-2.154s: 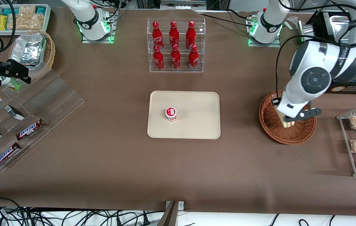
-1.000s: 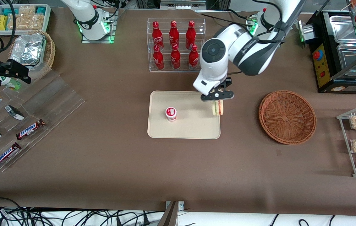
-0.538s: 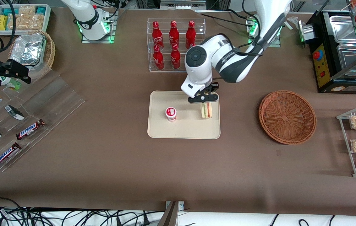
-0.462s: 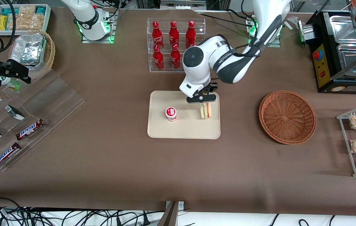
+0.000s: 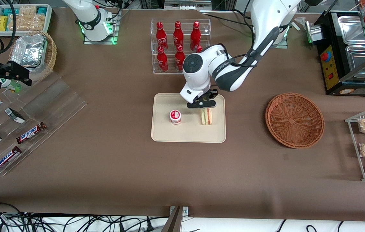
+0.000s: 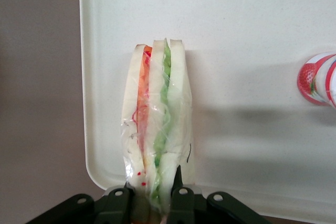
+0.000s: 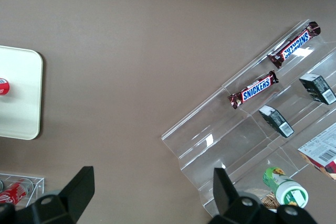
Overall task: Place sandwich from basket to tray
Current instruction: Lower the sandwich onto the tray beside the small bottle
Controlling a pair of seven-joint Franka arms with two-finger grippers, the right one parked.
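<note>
- Front view: the gripper (image 5: 201, 105) hangs over the tray (image 5: 163, 135), clamped on the top of the sandwich (image 5: 206, 116). The sandwich is held just above the tray, beside a small red-and-white cup (image 5: 175, 116) and nearer the tray's edge that faces the basket (image 5: 294, 120). Nothing shows in the basket, which sits on the counter (image 5: 182, 174) toward the working arm's end.
- Left wrist view: both fingers (image 6: 177, 190) pinch the wrapped sandwich (image 6: 157, 124); it is still held above the tray (image 6: 252, 30) near a rounded corner.
- Right wrist view: a clear shelf (image 7: 247, 145) holds two Snickers bars (image 7: 253, 89).
</note>
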